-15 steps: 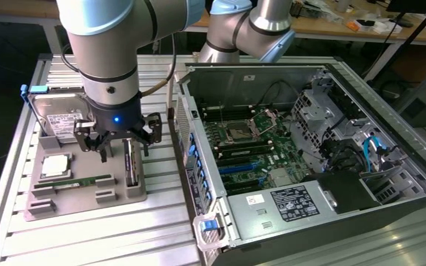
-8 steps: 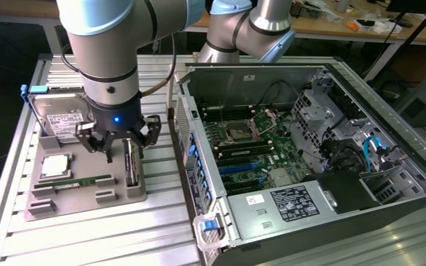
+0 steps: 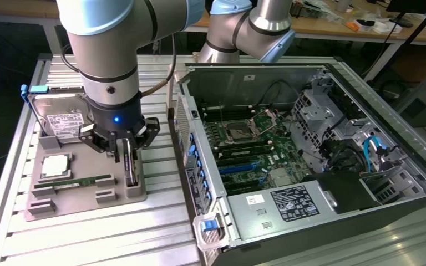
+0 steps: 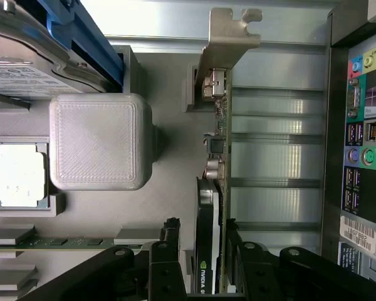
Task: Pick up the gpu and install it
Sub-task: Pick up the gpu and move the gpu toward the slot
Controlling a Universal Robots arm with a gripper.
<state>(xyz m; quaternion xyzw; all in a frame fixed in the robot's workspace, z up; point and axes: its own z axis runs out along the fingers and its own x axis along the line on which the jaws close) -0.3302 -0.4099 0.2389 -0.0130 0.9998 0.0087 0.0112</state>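
The gpu [image 3: 131,166], a thin card with a silver bracket [image 4: 229,37] at one end, stands on its edge in a slot of the grey holder tray [image 3: 87,202]. My gripper [image 3: 127,154] points straight down over it. In the wrist view the gpu [image 4: 215,144] runs between my two black fingers [image 4: 172,232], one on each side of the card's black cooler end. A narrow gap still shows on one side, so the gripper [image 4: 203,231] stands open around the card and is not clamped on it.
On the same tray lie a silver hard drive [image 3: 64,119], a square processor [image 3: 56,165] and a narrow memory stick [image 3: 80,182]. The open computer case [image 3: 361,111] lies at the exterior view's right, its motherboard [image 3: 246,141] and blue slots [image 3: 237,166] exposed.
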